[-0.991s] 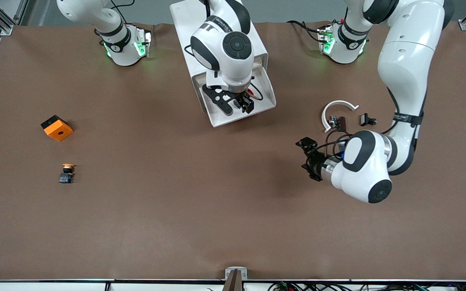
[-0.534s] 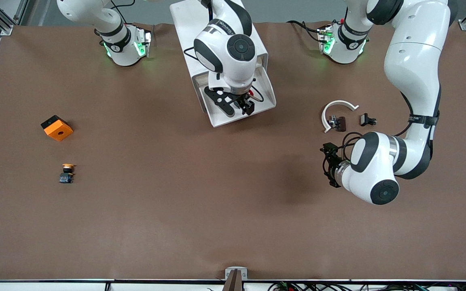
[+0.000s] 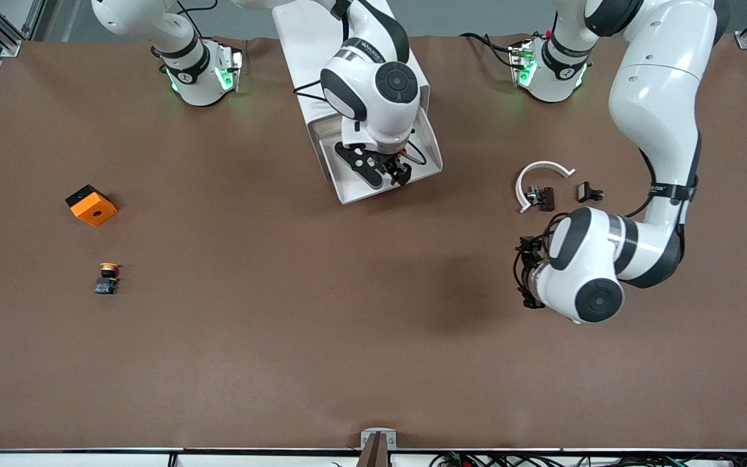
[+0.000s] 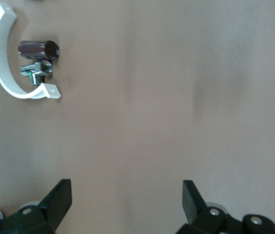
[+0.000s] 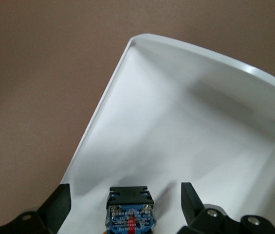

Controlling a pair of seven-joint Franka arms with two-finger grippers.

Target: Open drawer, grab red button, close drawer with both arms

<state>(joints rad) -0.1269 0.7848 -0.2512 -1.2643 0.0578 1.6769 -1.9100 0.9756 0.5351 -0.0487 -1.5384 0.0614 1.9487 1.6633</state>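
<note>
The white drawer (image 3: 430,154) stands pulled out of its white cabinet (image 3: 302,39). My right gripper (image 3: 394,171) is down in the drawer, open. In the right wrist view its fingers (image 5: 59,202) stand on either side of the button (image 5: 130,209) without touching it. The button's black and blue body shows; its red cap is hidden. The drawer's white floor (image 5: 176,126) fills only part of that view. My left gripper (image 3: 526,272) is open and empty over bare table toward the left arm's end, also shown in the left wrist view (image 4: 126,195).
An orange cube with a hole (image 3: 91,205) and an orange-yellow-capped button (image 3: 107,277) lie toward the right arm's end. A white curved piece (image 3: 537,176), with small dark parts (image 3: 541,194) beside it, lies close to the left gripper; it also shows in the left wrist view (image 4: 3,63).
My right gripper has shifted slightly within the drawer, around the button. My left gripper has swung from pointing sideways to pointing down and moved toward the left arm's end.
</note>
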